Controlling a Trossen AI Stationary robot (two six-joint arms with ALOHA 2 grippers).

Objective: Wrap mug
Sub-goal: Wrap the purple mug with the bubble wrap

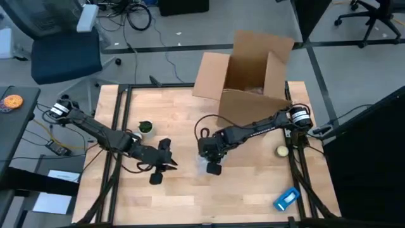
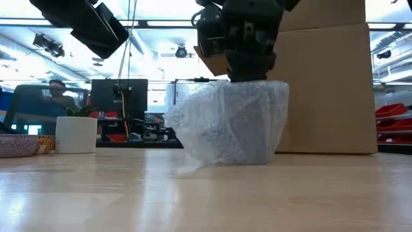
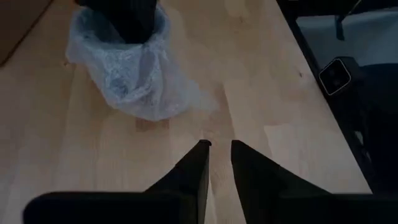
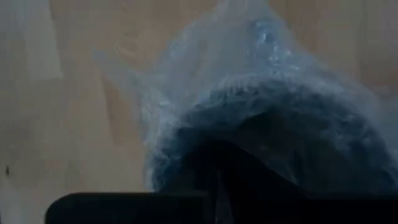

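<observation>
Wooden planks make up the table point(image 1: 240, 190), which stands on a grey floor with cables and a blue office chair point(image 1: 63, 54) beyond its far edge. At the far left, off the table, a patterned dish point(image 1: 12, 101) sits on a dark side surface; the low view shows its rim beside a small white pot point(image 2: 76, 134) holding a green plant, and a person sits at a monitor in the room behind. That pot stands on the table's left part, just beside the left arm. The left gripper point(image 1: 166, 163) hovers over the table left of centre, apart from everything; in the left wrist view its two dark fingers point(image 3: 200, 168) stand close together with only a narrow slit between them and nothing in it, pointing toward the bundle. Near the middle of the table sits the mug point(image 2: 228, 122), covered in clear bubble wrap point(image 3: 134, 68) that bunches around it and spreads a little onto the wood. The right gripper point(image 1: 212, 158) comes down onto the top of this bundle, its fingers pushed into the mug's open mouth along with the wrap; how far apart they are I cannot tell. Behind the bundle, at the table's far side, an open cardboard box point(image 1: 243, 76) stands with its flaps up. Farther right a small pale round thing point(image 1: 281, 151) lies near the right edge, and a blue object point(image 1: 286, 199) lies at the near right corner.
</observation>
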